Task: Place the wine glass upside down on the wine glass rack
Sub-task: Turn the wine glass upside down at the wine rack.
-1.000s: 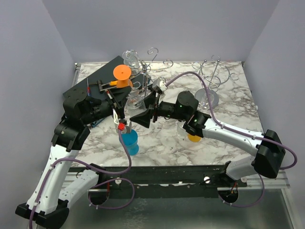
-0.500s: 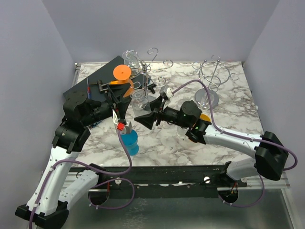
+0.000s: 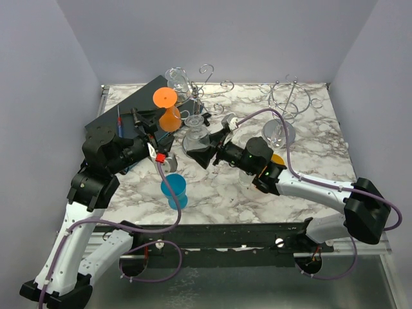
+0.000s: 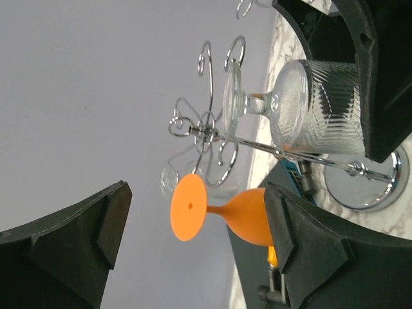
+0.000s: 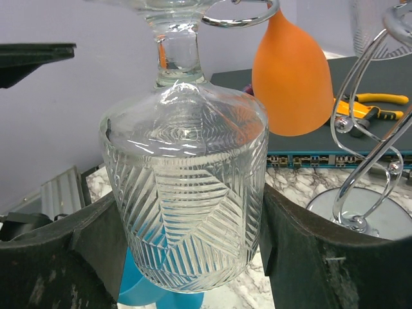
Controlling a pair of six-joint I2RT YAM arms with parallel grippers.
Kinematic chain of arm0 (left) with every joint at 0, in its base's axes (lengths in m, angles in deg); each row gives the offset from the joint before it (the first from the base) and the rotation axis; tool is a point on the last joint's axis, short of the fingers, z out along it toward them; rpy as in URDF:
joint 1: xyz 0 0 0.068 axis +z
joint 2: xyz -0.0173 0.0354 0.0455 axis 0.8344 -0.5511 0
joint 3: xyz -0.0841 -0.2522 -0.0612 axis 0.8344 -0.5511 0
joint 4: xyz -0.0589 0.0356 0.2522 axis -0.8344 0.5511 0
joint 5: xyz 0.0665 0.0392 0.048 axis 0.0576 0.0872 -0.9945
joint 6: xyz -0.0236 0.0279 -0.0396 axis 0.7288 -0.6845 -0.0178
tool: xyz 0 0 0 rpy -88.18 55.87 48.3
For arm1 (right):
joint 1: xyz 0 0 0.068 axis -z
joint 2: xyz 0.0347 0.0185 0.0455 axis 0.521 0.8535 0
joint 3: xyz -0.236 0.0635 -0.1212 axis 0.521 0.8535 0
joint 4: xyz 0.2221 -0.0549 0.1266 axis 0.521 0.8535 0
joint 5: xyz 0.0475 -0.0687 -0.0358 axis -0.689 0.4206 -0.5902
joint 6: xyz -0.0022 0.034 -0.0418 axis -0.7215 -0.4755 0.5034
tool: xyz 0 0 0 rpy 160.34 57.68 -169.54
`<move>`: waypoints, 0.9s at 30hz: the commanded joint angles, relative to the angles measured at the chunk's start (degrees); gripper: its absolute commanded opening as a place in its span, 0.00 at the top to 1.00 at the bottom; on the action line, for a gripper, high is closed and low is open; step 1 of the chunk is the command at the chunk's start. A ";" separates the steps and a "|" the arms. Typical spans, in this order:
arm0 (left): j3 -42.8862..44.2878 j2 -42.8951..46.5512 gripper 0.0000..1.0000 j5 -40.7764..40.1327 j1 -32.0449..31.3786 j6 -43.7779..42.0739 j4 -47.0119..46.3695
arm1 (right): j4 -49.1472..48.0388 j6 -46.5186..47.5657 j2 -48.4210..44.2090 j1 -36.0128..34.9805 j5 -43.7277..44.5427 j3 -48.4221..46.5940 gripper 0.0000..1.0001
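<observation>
Wine glass clamped in my right gripper at the rack.
Both fingers press its bowl, rim down; the stem isn't in a hook yet. My left gripper stands wide open, empty, apart from the hanging orange glass.

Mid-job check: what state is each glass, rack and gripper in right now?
patterned clear wine glass: upside down, stem not yet in a rack hook, bowl gripped.
orange wine glass: hanging upside down on the same rack.
blue glass: on the table, off the rack.
wine glass rack: upright.
second rack: upright, load unclear.
left gripper: open, empty.
right gripper: shut on the patterned glass's bowl.
</observation>
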 commanded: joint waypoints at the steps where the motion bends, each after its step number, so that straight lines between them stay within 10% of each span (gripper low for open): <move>1: 0.85 1.98 0.08 -5.80 -0.13 7.00 4.38 | -3.22 1.04 -0.91 0.74 3.52 -1.74 0.45; 27: 1.65 4.54 0.08 -13.29 -0.10 11.47 8.62 | -1.60 -0.70 7.58 3.17 2.96 -9.63 0.52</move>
